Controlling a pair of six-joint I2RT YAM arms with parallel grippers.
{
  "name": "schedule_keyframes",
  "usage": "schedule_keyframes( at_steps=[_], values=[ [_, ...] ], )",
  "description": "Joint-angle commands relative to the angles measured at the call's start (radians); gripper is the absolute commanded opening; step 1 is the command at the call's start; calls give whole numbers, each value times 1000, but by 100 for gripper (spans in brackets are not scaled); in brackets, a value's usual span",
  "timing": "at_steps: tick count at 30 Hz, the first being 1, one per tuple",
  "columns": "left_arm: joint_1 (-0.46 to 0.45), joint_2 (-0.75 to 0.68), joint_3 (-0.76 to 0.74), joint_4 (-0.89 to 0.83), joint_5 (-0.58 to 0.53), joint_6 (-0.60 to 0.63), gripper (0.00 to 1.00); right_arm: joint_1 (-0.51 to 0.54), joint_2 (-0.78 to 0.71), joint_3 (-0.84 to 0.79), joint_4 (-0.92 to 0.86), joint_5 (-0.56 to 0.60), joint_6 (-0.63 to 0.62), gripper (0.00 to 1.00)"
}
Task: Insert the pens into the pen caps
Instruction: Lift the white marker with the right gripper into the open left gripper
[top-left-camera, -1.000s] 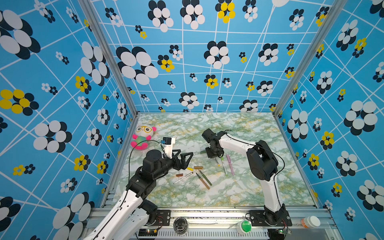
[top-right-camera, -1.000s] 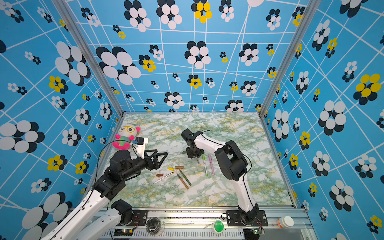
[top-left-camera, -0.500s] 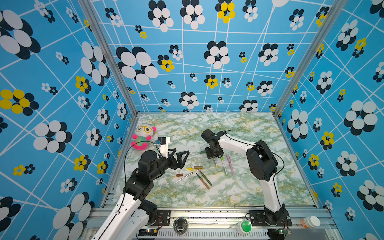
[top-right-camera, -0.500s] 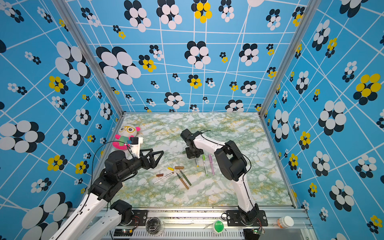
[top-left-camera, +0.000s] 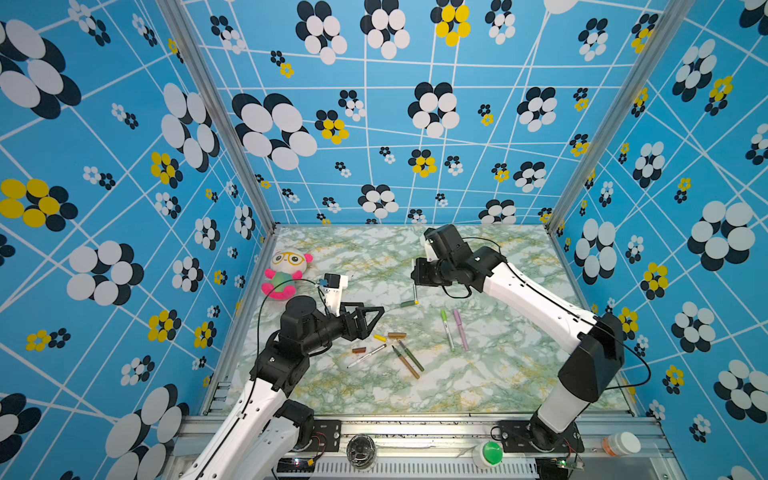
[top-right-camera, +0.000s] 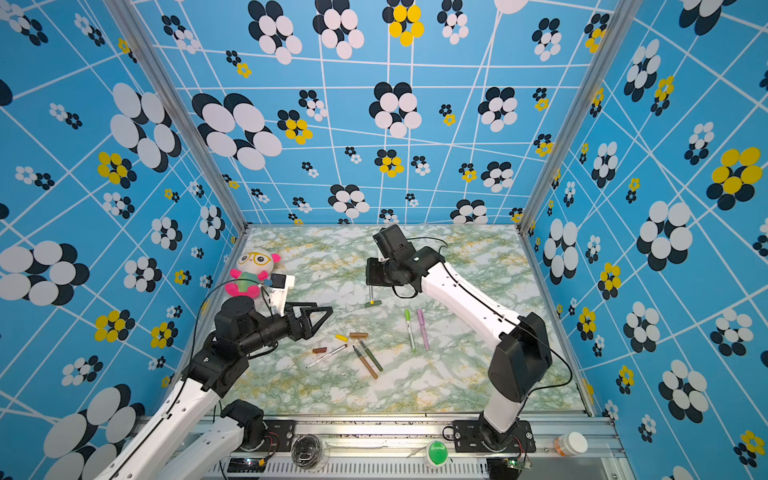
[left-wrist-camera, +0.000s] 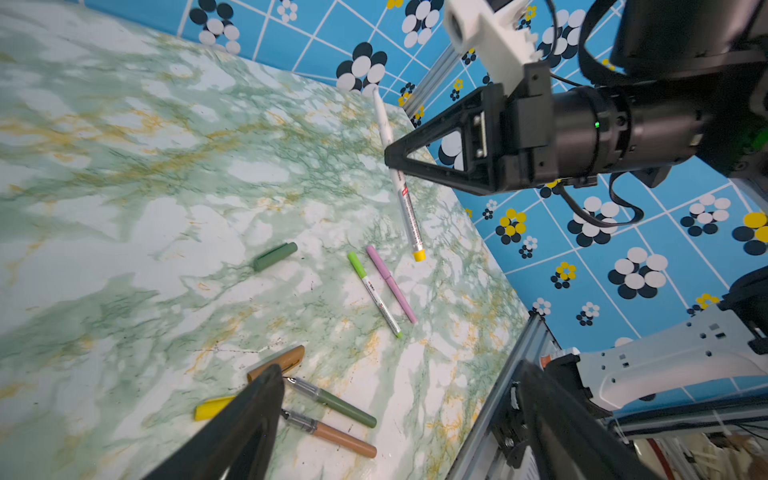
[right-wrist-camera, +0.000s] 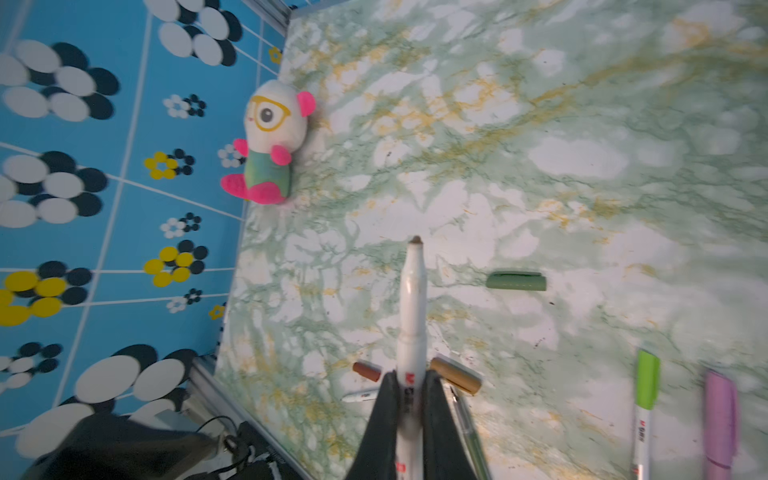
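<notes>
R gripper (top-left-camera: 414, 272) pinches a white-barrelled pen (top-left-camera: 414, 291) across the barrel. Its jaws are pressed tight on it, and the pen is lifted off the marble-pattern table (top-left-camera: 498, 374), hanging steeply w/ its yellow end down. That end is well above the table, clear of the dark-green cap (top-left-camera: 408, 304), which lies alone mid-table. In the R wrist view the pen's other end (right-wrist-camera: 415, 249) tapers to a dark nib.

L gripper (top-left-camera: 376, 316) hovers over the table w/ jaws spread wide, nothing between them — just behind the yellow cap (top-left-camera: 379, 338) and tan cap (top-left-camera: 397, 334), which lie close together.

Nearer the front edge:
- brown cap (top-left-camera: 358, 350), just beside a thin white pen (top-left-camera: 365, 355) lying at a slant
- tan pen (top-left-camera: 406, 362) and dark-green pen (top-left-camera: 411, 356), side by side, uncapped, nib ends toward the tan cap

Right of centre in both top views, the light-green pen (top-left-camera: 446, 330) and pink pen (top-left-camera: 460, 328) lie parallel and nearly touching, both w/ caps on.

A plush toy (top-left-camera: 284, 272) sits at the table's left edge, by the wall.
</notes>
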Motion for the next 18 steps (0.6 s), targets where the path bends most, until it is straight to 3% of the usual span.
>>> schedule_keyframes(
  at_steps=[1,5,18],
  values=[
    [6,21,-33,137,89,-88,87,2,-30,-89,184,-155,81,0],
    [-2,51,-56,233,92,-154,85,15,-58,-146,330,-234,114,0],
    [-80,205,13,293,37,-143,71,61,-46,-147,425,-346,103,0]
  ],
)
